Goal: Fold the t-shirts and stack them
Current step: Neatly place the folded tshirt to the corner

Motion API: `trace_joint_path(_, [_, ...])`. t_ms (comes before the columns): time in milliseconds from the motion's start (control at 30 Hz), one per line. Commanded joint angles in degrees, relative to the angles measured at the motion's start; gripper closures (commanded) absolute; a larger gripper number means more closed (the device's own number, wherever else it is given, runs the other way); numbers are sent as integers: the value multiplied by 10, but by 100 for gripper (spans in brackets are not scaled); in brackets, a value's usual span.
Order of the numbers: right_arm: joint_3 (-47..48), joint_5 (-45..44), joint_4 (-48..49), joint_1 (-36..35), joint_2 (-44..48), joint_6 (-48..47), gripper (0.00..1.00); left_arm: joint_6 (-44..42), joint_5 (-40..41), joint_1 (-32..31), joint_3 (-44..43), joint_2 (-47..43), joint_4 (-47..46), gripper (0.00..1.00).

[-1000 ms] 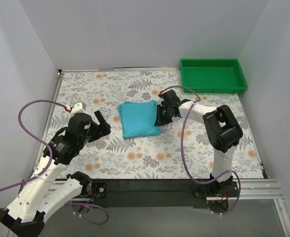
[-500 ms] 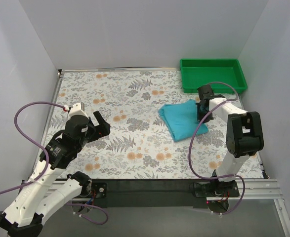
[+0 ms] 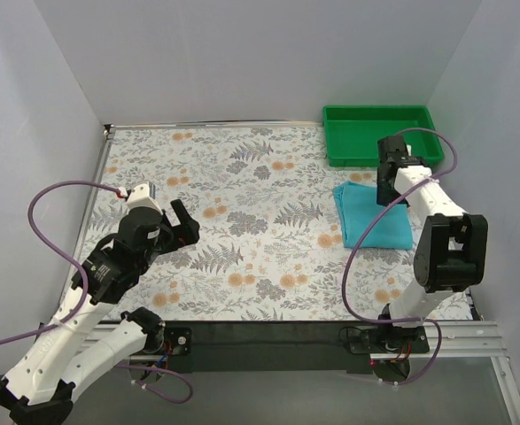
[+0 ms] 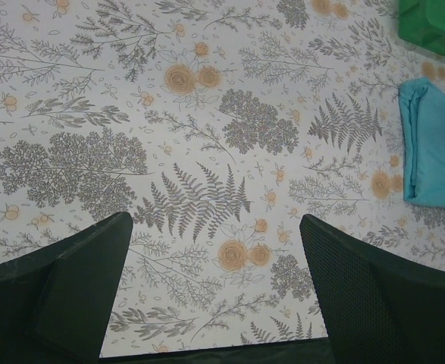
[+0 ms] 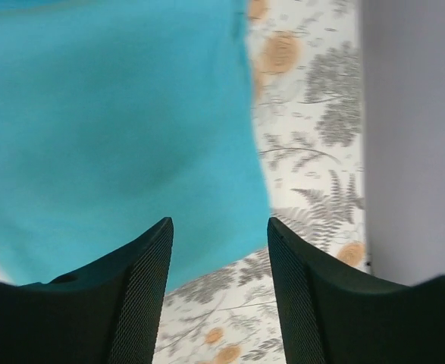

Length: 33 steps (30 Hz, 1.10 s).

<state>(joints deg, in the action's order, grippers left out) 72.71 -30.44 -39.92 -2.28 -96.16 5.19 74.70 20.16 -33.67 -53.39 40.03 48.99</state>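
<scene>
Down at the near side, the left claw (image 4: 214,224) hangs over the flowery paper-covered counter (image 3: 260,204) with its two black fingers spread wide and nothing between them. It is well apart from the shirt. Farther in and over to the right lies the turquoise-blue soft cloth t-shirt (image 3: 375,217), folded into a neat flat block. It rests on the counter, close to the right edge and just in front of the tray, not inside it. The right claw (image 3: 386,191) sits over the far edge of the shirt. From its own camera the right claw (image 5: 218,227) looks partly open, and the blue cloth and a bit of counter show through the gap, so I think it is not holding anything. That picture is blurry, though. Behind it, at the far right corner, is the green plastic tray (image 3: 379,111) with nothing in it. The folding looks about done, and the right claw has already let go and lifted clear. If a finger catches in the top layer if the arm comes back down, it could pull the fold open. If the claw pushes more to the right, the shirt could bunch up or slip toward the plain white wall (image 5: 412,136).
</scene>
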Motion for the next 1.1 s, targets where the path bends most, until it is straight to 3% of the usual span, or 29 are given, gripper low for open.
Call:
trace_joint_path(0, [16,86,-19,-57,41,53,49,-10,17,-8,-9,4,-5,14])
trace_joint_path(167, [0,101,-19,-153,7,98,49,-13,17,-12,-7,10,-9,14])
trace_joint_path(600, [6,48,-16,-205,-124,95,52,-18,23,-17,-12,10,-2,15])
trace_joint_path(733, [-5,27,-17,-219,-148,83,64,-21,22,-18,-11,11,-4,15])
trace_joint_path(800, [-14,0,-17,-218,-160,69,74,-20,22,-18,-11,12,-5,15])
trace_joint_path(833, [-16,-14,-17,-218,-164,62,84,-20,22,-18,-11,14,-4,15])
trace_joint_path(900, [-19,-59,-17,-214,-177,35,91,-20,23,-18,-11,16,-4,15])
trace_joint_path(1067, [-4,-106,-7,-169,-197,-14,99,-17,21,-19,-12,25,-2,15])
